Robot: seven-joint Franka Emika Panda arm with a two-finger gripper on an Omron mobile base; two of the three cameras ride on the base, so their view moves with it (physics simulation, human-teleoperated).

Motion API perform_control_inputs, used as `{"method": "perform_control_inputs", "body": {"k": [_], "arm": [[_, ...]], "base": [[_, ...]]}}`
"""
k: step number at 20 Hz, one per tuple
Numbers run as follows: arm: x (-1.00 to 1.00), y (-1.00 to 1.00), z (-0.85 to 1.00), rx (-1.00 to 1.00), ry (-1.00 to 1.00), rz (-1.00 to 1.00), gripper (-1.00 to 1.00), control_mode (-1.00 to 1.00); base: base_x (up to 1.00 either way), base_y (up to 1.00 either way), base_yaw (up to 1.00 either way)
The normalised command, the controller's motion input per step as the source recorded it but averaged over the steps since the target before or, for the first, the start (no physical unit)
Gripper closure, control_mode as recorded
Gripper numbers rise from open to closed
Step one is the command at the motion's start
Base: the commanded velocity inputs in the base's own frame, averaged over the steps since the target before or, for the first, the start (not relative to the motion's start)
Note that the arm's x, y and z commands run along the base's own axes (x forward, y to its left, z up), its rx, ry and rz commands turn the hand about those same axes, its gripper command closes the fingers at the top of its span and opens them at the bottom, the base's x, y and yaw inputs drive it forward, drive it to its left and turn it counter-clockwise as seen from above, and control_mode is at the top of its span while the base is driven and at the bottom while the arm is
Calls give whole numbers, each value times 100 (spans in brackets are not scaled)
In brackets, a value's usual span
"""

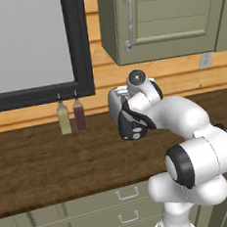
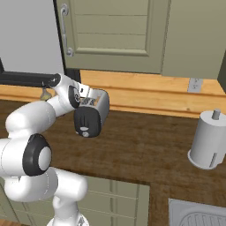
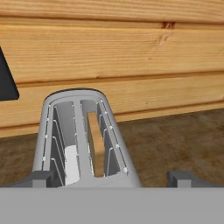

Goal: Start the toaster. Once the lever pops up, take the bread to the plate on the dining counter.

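The toaster (image 3: 83, 131) stands on the dark wood counter against the plank wall, seen from above in the hand view with its two slots open to me. The bread (image 3: 96, 144), a tan slice, sits on edge down in the right slot. My gripper (image 3: 109, 179) hovers just above the near end of the toaster, open, its fingertips (image 3: 37, 178) spread wider than the body. In the right base view my wrist covers only part of the toaster's (image 2: 99, 110) top. Its black end panel (image 2: 87, 122) faces me; the lever is too small to pick out among its light marks. The plate and dining counter are out of view.
Two slim bottles (image 1: 70, 116) stand left of the toaster under the black-framed window (image 1: 79, 45). A paper towel roll (image 2: 207, 140) stands at the right, with a sink corner (image 2: 198, 214) in front of it. Wall cabinets (image 2: 114, 31) hang overhead.
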Motion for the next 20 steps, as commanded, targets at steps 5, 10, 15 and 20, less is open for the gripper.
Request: {"method": "perform_control_inputs", "body": {"k": [5, 10, 15, 20], "arm": [[0, 0, 0, 0, 0, 0, -100, -100], [0, 0, 0, 0, 0, 0, -100, -100], [0, 0, 0, 0, 0, 0, -100, -100], [0, 0, 0, 0, 0, 0, -100, -100]], "base": [[0, 0, 0], [0, 0, 0], [0, 0, 0], [0, 0, 0]]}}
